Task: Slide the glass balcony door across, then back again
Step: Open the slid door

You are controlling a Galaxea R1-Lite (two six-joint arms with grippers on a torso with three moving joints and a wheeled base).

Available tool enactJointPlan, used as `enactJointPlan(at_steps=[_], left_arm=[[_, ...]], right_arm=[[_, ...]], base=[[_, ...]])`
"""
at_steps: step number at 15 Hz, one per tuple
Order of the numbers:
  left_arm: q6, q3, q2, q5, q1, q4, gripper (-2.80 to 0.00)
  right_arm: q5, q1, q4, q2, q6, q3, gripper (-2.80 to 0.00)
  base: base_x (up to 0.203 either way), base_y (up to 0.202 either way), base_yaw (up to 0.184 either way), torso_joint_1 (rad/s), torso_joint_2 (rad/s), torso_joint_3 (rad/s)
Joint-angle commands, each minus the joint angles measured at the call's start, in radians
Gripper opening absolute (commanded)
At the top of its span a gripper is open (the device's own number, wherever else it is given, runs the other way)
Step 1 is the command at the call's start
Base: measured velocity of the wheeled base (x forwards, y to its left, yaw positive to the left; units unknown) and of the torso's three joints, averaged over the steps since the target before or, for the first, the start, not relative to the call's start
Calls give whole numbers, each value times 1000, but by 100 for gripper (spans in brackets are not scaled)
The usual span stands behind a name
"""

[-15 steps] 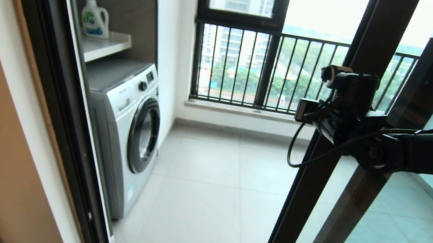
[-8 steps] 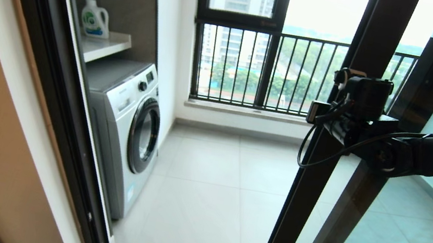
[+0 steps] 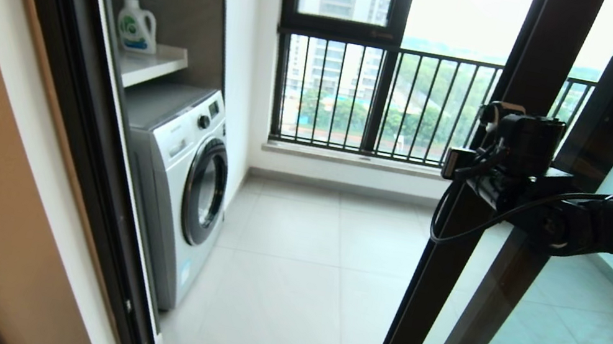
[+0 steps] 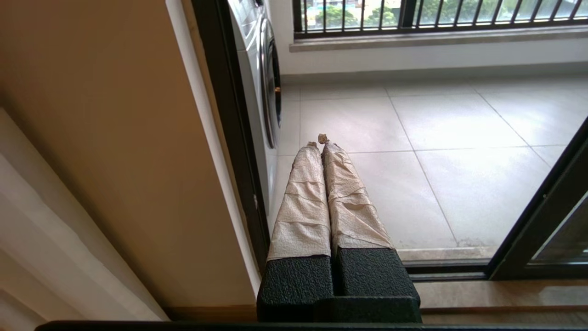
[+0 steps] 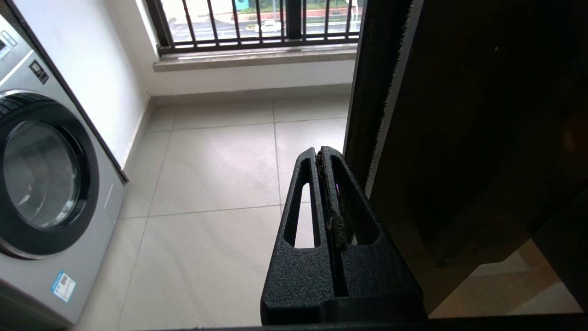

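Observation:
The glass balcony door (image 3: 456, 255) stands slid toward the right, its dark upright edge (image 5: 367, 92) bordering the open doorway. Its bar handle is hidden. My right wrist (image 3: 510, 164) reaches in from the right at mid height of that edge. The right gripper (image 5: 320, 151) is shut with nothing in it, and one finger lies close alongside the door's edge with its brush seal; contact cannot be made out. The left gripper (image 4: 318, 140), fingers wrapped in beige tape, is shut and empty, low by the left door jamb (image 4: 229, 138), out of the head view.
A washing machine (image 3: 184, 188) stands inside the balcony at the left, under a shelf holding a detergent bottle (image 3: 135, 25). The outer window with railing bars (image 3: 381, 103) closes the far side. A second dark-framed glass panel (image 3: 596, 141) stands behind the door. The floor track (image 4: 445, 269) runs along the threshold.
My right wrist has moved to the right along the doorway, and the door's upright edge has shifted slightly right with it. The left arm has not moved.

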State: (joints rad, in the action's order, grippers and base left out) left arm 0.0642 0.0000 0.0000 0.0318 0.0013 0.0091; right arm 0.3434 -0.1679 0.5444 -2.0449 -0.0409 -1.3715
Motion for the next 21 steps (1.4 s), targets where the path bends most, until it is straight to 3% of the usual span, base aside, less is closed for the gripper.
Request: enactJointPlan(at_steps=[1,21], left_arm=[[0,0,2,0,0,0,-280],[0,0,2,0,0,0,-280]], right_arm=[[7,13,16,2,1,13,-280],[0,112,74,20,14,58,-280]], base=[[0,0,0,0,0,0],[0,0,0,0,0,0]])
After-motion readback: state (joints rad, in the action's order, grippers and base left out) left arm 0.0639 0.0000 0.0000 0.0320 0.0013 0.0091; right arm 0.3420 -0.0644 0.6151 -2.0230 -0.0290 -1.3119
